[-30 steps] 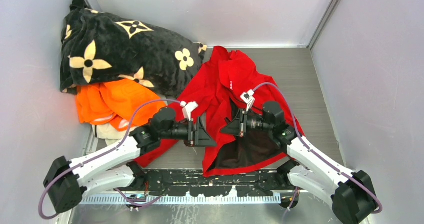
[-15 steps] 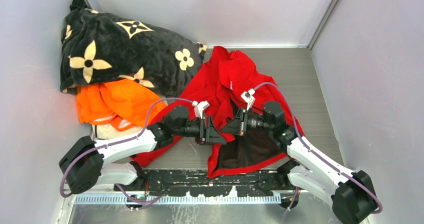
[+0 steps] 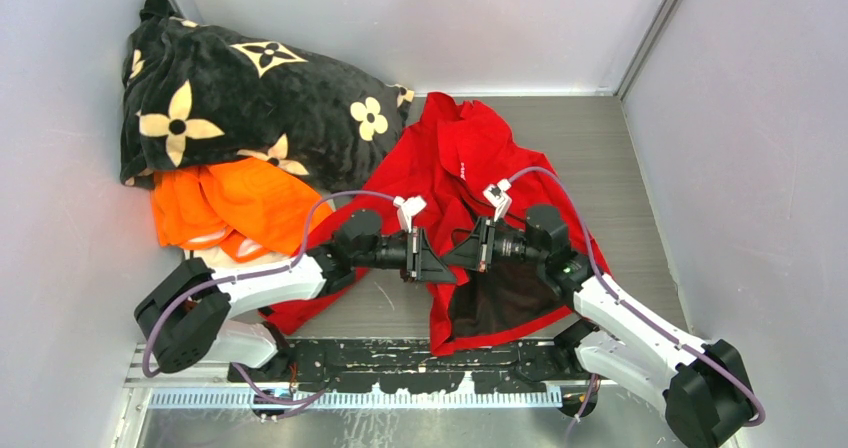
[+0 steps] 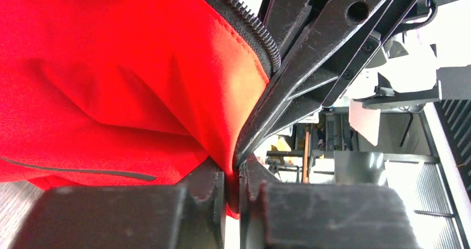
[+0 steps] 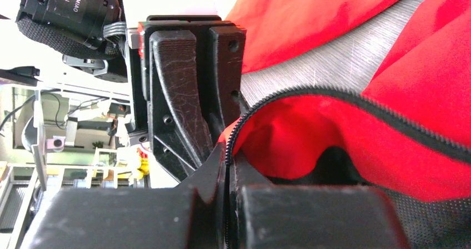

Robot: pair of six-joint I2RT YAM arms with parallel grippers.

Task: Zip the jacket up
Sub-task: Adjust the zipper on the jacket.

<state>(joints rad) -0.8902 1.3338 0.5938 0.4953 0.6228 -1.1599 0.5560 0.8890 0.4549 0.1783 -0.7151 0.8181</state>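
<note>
You have the jacket (image 3: 440, 158) lying open in the middle of the table (image 3: 620, 148). Its dark lining (image 3: 500, 298) faces up toward the near edge, and the orange garment (image 3: 230, 203) and black flowered blanket (image 3: 230, 88) sit to its left. Your two grippers meet tip to tip at its front opening. The left gripper (image 3: 445, 271) has its jaws drawn almost together, pinching a fold of red fabric just beside the zip teeth (image 4: 244, 15). The right gripper (image 3: 452, 258) is clamped tight on the toothed edge of the facing panel, with the red cloth bulging away beyond its fingers.
</note>
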